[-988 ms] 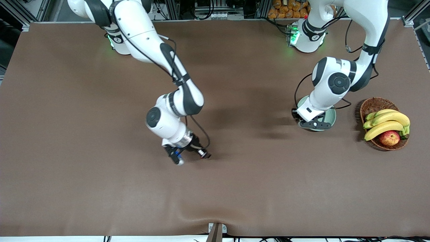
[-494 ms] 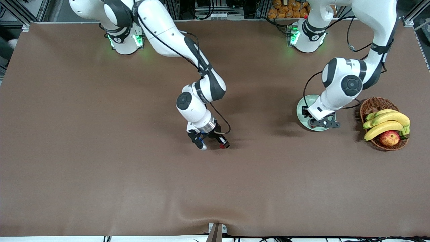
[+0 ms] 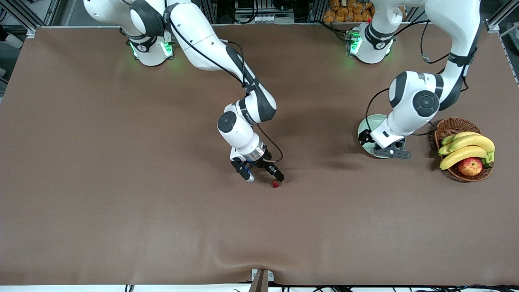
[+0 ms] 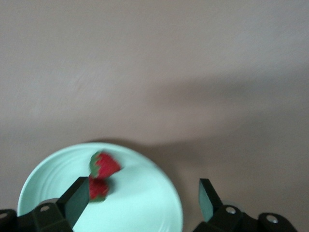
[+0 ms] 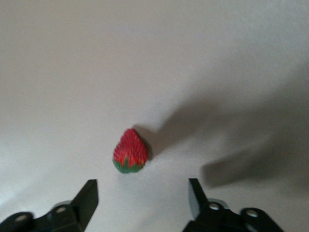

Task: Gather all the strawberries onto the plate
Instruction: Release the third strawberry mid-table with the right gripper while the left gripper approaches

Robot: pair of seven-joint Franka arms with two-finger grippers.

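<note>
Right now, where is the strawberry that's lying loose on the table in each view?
Front view: strawberry on the brown table, just under the open right pincer.
Left wrist view: not in it; the two berries there lie in the plate.
Right wrist view: centre, between the pincer's fingers.
Shared landmark: the right pincer.

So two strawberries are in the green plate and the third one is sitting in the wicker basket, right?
Not quite. Two strawberries do lie in the plate, but the third strawberry sits on the bare table under the right gripper, not in the basket; the right wrist view shows it.
</note>
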